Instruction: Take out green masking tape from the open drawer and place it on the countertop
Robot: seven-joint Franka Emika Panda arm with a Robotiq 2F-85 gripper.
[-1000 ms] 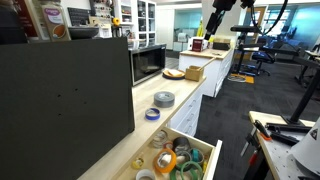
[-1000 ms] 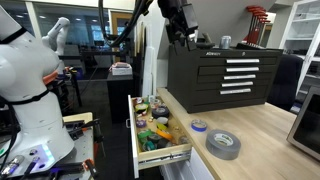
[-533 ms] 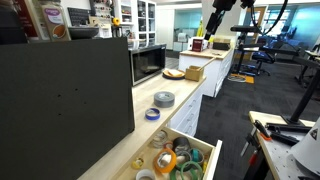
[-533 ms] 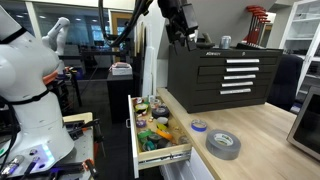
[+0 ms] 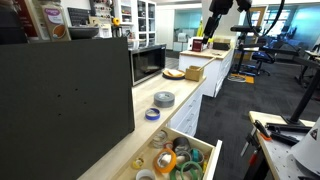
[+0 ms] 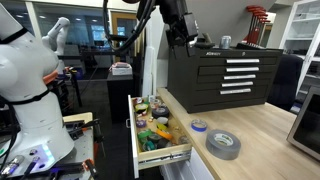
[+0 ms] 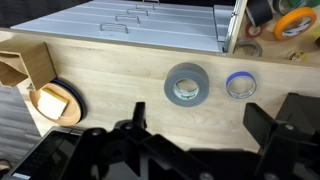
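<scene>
The open drawer (image 5: 207, 158) (image 6: 160, 153) under the wooden countertop (image 5: 185, 88) (image 6: 262, 128) holds several tape rolls. A green roll (image 5: 196, 157) shows among them, and a green one also shows in an exterior view (image 6: 161, 130). I cannot tell if it is the masking tape. In the wrist view only a corner of the drawer (image 7: 272, 22) shows, with no clear green roll. My gripper (image 5: 218, 8) (image 6: 180, 25) (image 7: 200, 125) hangs open and empty, high above the countertop and far from the drawer.
A grey tape roll (image 5: 164, 98) (image 6: 223, 145) (image 7: 187, 84) and a blue roll (image 5: 152, 114) (image 6: 199, 126) (image 7: 238, 85) lie on the counter. A microwave (image 5: 148, 63), a plate with bread (image 5: 174, 73) (image 7: 58, 100) and a dark tool chest (image 6: 222, 75) stand there too.
The arm has shifted slightly high above the counter. Nothing on the counter or in the drawer has moved.
</scene>
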